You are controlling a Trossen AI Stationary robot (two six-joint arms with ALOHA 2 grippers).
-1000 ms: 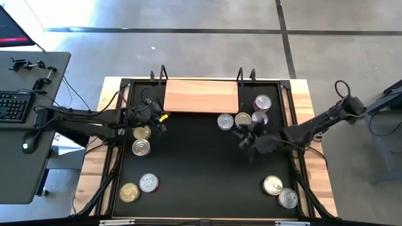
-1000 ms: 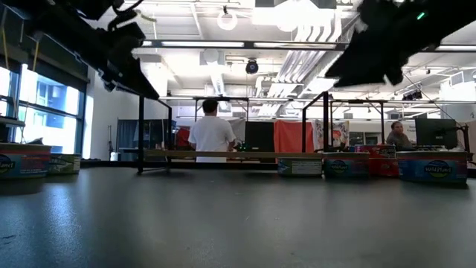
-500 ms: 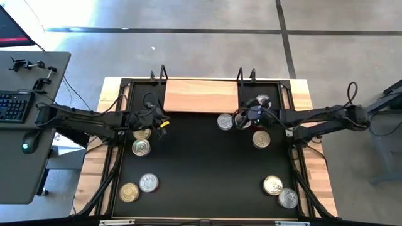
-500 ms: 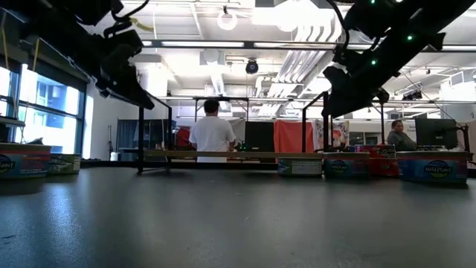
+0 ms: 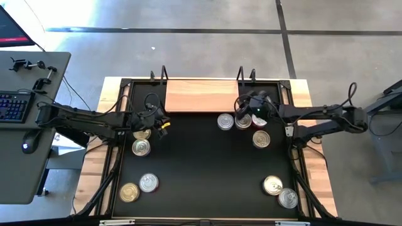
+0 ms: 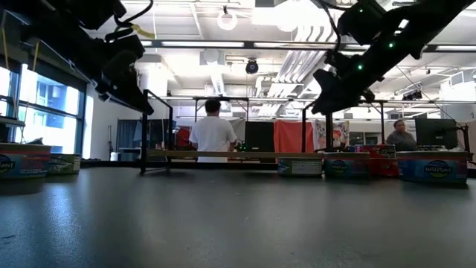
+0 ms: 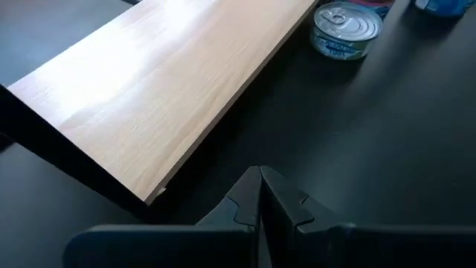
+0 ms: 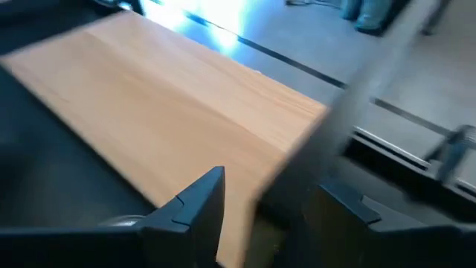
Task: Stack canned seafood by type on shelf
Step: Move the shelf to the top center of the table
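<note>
We see the black worktop (image 5: 201,169) carrying the bare wooden shelf (image 5: 201,95) at its far edge, with tins scattered in clusters. Our right tool (image 5: 250,107), fingers parted and empty, hovers over the tins (image 5: 233,121) near the shelf's right end; the left tool (image 7: 260,195), pinched shut on nothing, waits beside the gold tin (image 5: 142,133). A careless descent here could, we judge, knock neighbouring tins or hit the shelf upright (image 5: 240,75).

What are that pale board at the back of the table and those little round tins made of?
The board looks like light unpainted wood: straight grain lines run along it and its finish has a sheen. The tins look like metal, probably steel or aluminium: their lids shine silver or gold, and the one in the left wrist view has a ring-ribbed lid with a printed blue label around its side.
</note>
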